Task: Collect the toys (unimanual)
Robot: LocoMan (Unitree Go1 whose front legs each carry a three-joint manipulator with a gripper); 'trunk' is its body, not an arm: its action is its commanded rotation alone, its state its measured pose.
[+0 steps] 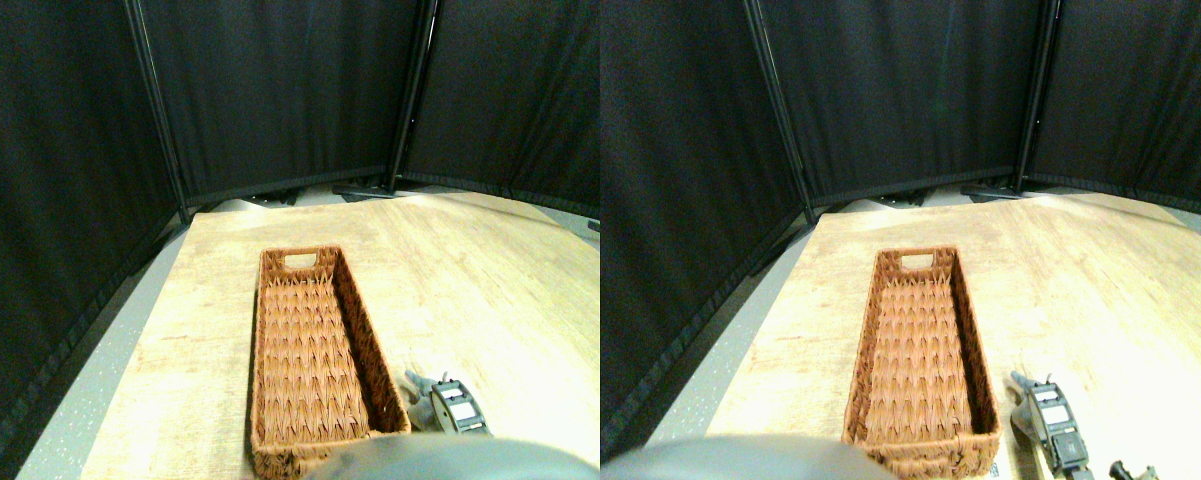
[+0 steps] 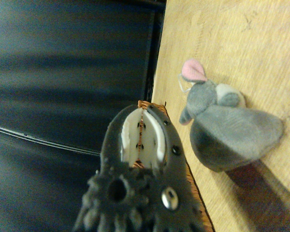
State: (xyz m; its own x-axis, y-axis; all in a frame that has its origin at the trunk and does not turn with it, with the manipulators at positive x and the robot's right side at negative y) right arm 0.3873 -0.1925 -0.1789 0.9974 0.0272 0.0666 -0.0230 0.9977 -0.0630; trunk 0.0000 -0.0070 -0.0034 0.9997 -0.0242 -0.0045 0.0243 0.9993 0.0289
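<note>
we kept our end effector (image 1: 447, 403) low beside the empty basket (image 1: 312, 350), probably to reach the grey toy (image 2: 227, 123) lying on the wooden surface (image 1: 480, 290) just near it. we could not tell if the jaws were apart or together.

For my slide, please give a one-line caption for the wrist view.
Grey plush mouse with a pink ear lying on the wooden table, beside the gripper.
</note>
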